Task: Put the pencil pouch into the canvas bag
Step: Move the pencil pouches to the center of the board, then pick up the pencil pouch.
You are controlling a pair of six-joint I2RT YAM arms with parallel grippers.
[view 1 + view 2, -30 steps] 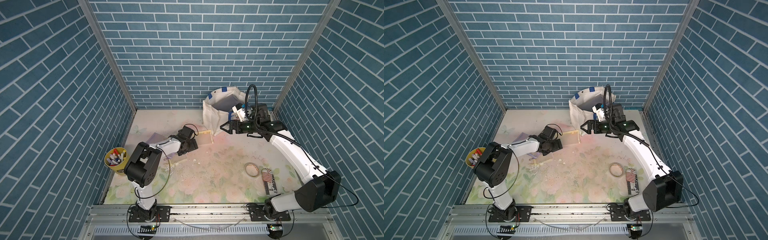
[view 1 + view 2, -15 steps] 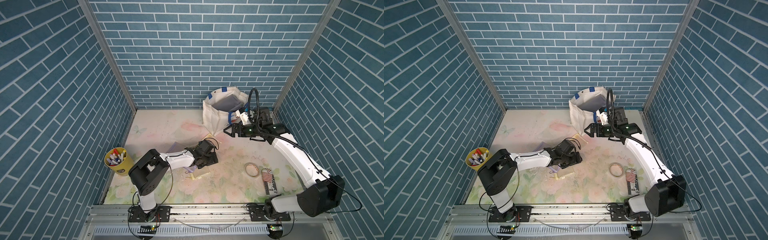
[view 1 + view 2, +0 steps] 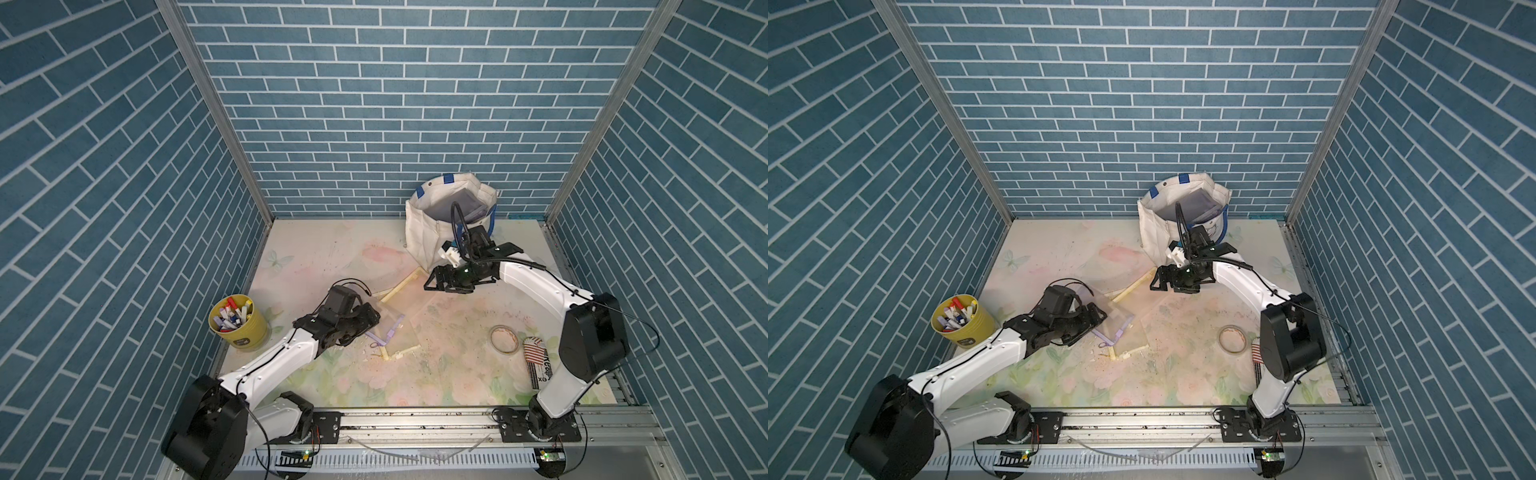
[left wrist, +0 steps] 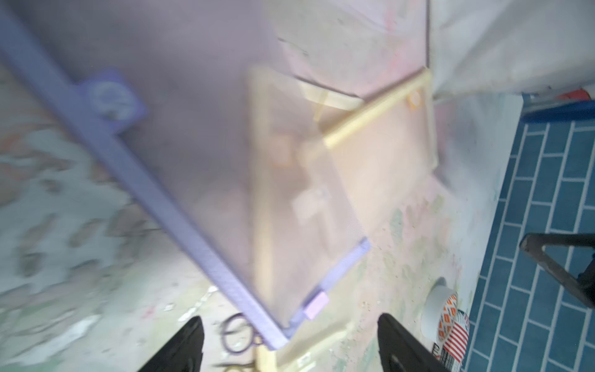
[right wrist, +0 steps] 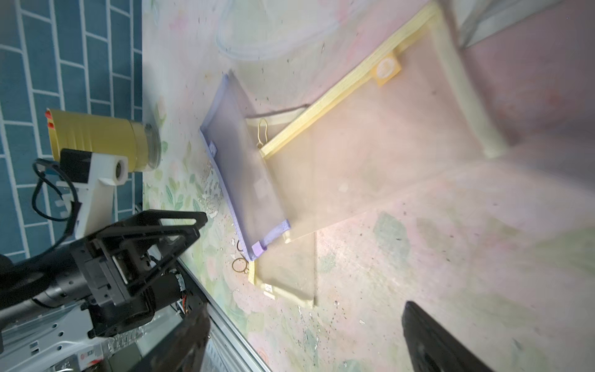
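- Near edge, 4 o'clock of the mat point(image 3: 436, 374): tape roll point(image 3: 503, 338) beside a flag-printed pack point(image 3: 538, 361).
- 9 o'clock edge: yellow cup of markers point(image 3: 245, 332), upright.
- Left gripper point(image 3: 370, 321) point(image 4: 289, 344) sits low, just short of centre. Jaws are spread with nothing between them, and the fingertips stop short of the pouch corner.
- Pencil pouch point(image 3: 390, 330) point(image 5: 244, 167) is clear mesh with purple trim. It lies flat at centre, at 3 o'clock of the left gripper, overlapping a yellow-trimmed pouch point(image 3: 401, 286). A second yellow-trimmed pouch point(image 5: 286, 280) pokes out at its 6 o'clock.
- Right gripper point(image 3: 430, 282) point(image 5: 302, 338) hovers past centre toward 1 o'clock, near the yellow trim's far end. Jaws released, empty.
- Canvas bag point(image 3: 424, 232) point(image 3: 1154, 237) stands far off at 1 o'clock by the back wall, upright with its mouth open. The pencil pouch is outside it, well apart.
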